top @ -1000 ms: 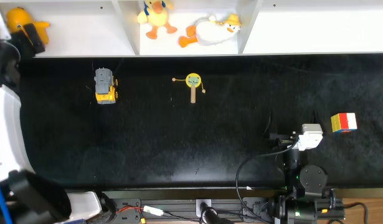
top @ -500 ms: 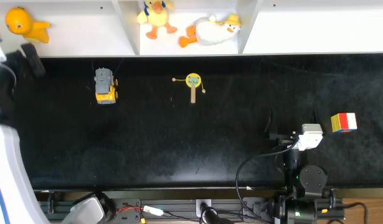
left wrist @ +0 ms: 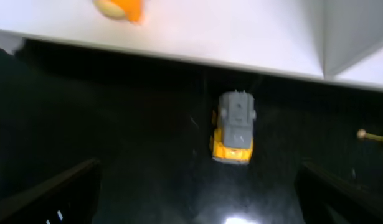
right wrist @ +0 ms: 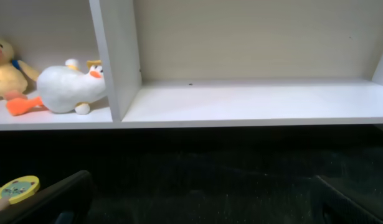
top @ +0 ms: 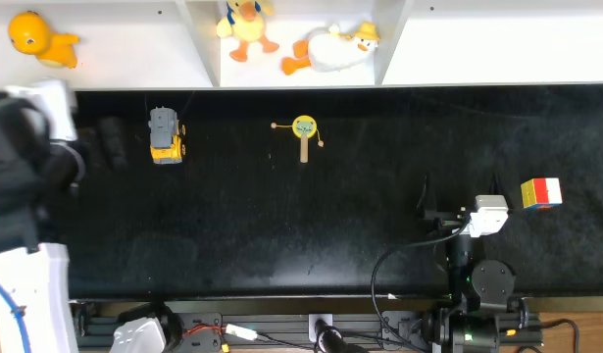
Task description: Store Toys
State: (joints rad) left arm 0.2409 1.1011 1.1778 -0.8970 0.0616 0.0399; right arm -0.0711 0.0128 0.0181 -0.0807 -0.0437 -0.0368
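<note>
Left gripper (left wrist: 198,168), spread wide, has backed from duck (top: 31,36) toward truck (left wrist: 235,127); overhead adds a cube (top: 541,192).

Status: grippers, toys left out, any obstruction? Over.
Left gripper open, empty, facing toy truck. Right gripper open, empty. Also on mat: rattle, colour cube. No obstruction at truck.

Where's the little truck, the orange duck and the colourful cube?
toy truck (top: 166,135), top view, middle of its body.
orange duck (top: 31,32), top view, round body.
colourful cube (top: 541,193), top view, middle of its top.
</note>
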